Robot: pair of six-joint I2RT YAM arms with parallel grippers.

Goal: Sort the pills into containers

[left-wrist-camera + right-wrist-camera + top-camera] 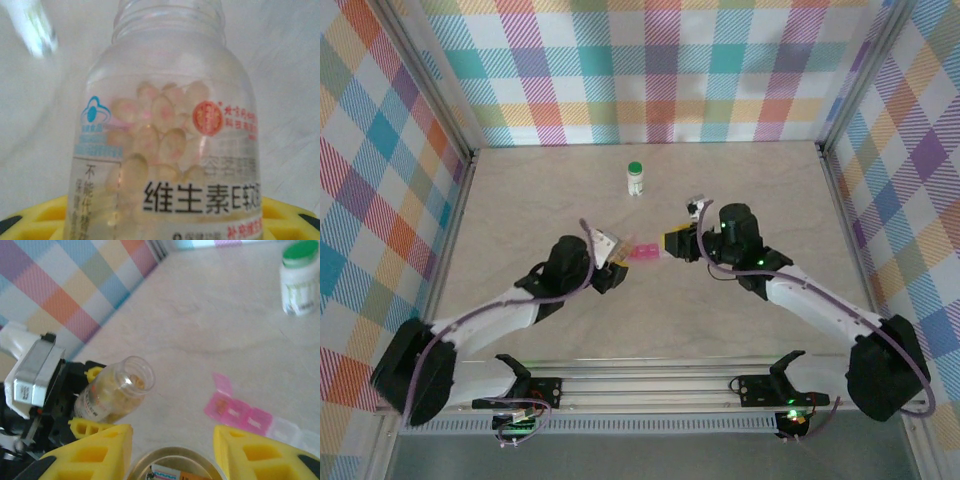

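My left gripper (610,262) is shut on a clear, uncapped pill bottle (605,241), tilted with its open mouth toward the pill box. In the left wrist view the bottle (165,125) holds several pale yellow-pink softgel pills (160,135) between my yellow fingers (35,217). The containers (240,415) are a flat strip of pink and clear compartments on the table; the end pink lid (222,384) stands open. In the top view the strip (645,252) lies between both grippers. My right gripper (172,435) is shut on a round gold cap (172,465), close to the strip's right end.
A white bottle with a green cap (636,178) stands upright behind the strip, also at the upper right of the right wrist view (298,282). Checked walls enclose the beige table (520,200) on three sides.
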